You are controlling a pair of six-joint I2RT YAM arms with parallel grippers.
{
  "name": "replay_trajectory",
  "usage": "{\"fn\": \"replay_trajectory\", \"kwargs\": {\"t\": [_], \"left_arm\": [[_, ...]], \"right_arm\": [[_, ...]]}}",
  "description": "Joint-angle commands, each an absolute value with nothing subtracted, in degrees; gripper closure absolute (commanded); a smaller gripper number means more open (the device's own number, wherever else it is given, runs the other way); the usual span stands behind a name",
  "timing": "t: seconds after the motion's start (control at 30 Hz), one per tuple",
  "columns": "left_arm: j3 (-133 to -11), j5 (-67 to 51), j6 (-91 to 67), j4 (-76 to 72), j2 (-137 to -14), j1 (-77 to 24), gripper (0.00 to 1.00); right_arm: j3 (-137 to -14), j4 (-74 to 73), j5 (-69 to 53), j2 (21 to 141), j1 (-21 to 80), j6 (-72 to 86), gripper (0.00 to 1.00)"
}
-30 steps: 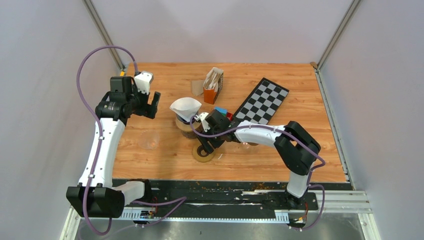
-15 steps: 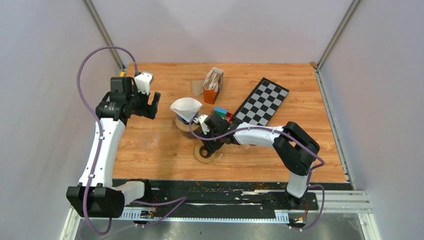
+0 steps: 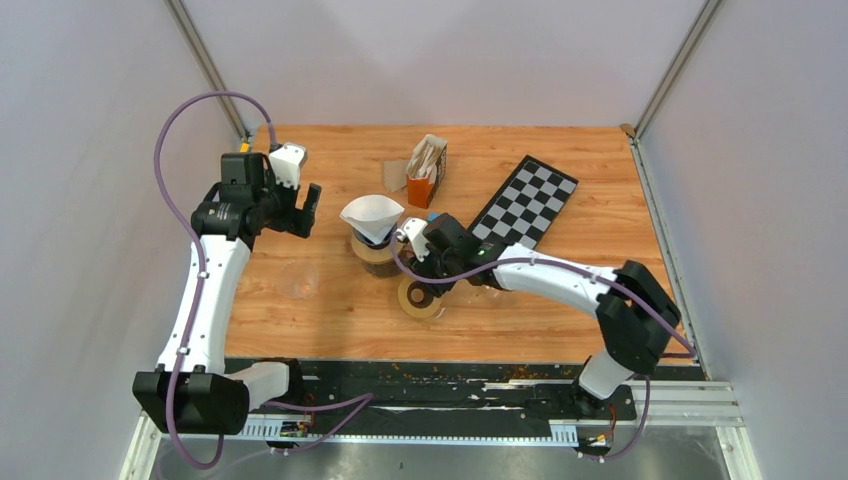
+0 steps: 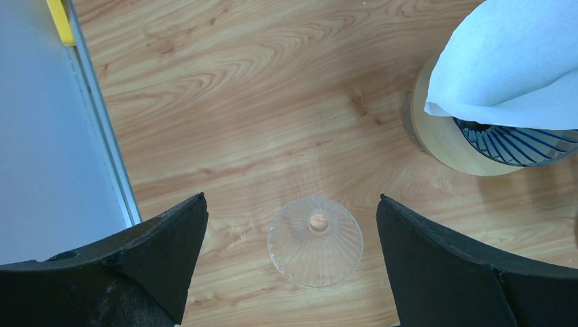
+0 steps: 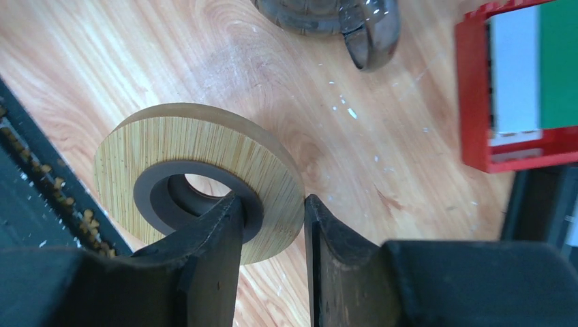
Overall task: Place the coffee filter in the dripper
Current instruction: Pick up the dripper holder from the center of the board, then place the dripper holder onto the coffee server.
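The coffee filter [image 3: 372,214] is seen seated in the dripper [image 4: 444,139], which stands on a glass vessel between the two grippers. The filter is a white paper cone. Its wide mouth is turned upward and its long axis is roughly upright. The pointed end is hidden inside the dripper. In the left wrist view, one edge of the paper is seen hanging over the dripper's wooden collar, above the blue ribbed glass.

The left gripper [image 4: 290,199] is held with its fingers spread wide apart, and nothing is between them. The filter and dripper are placed to its right and a little beyond its fingertips, well apart from them. A clear ribbed glass cone [image 4: 315,242] is seen on the tabletop directly beneath this gripper, narrow end up.

The right gripper [image 5: 272,218] is clamped on a wooden ring [image 5: 204,160]: one finger is passed through the grey-lined hole, and the other is pressed against the outer rim. The ring is tilted rather than flat. The filter and dripper are found just beyond this gripper and to its left in the top view, near it but not touched. The glass vessel [image 5: 320,13] with a handle is seen ahead of the fingers, and a red brick [image 5: 477,95] lies ahead to the right. A checkerboard [image 3: 525,205] and an orange box [image 3: 428,172] lie farther back.
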State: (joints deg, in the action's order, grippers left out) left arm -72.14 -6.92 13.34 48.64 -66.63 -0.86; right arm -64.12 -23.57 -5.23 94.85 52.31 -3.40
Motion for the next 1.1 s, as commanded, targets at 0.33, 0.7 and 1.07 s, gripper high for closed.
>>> {"fn": "replay_trajectory", "kwargs": {"t": [0.33,0.7,1.07], "left_arm": [[-78.74,-8.24,15.56,48.25,-68.25,-0.3,0.0],[-78.1,-9.14,16.34,48.41,-67.96,-0.35,0.0],[-77.08,-9.32,16.92,48.25,-67.31,-0.35,0.0]], "right_arm": [[-84.17,-60.22,-7.31,83.66,44.31,-25.17,0.89],[-92.36,-76.35,-8.68,84.93,30.97,-33.64,0.88],[-93.59,-77.92,-9.45,91.49,25.93,-36.09,0.88]]}}
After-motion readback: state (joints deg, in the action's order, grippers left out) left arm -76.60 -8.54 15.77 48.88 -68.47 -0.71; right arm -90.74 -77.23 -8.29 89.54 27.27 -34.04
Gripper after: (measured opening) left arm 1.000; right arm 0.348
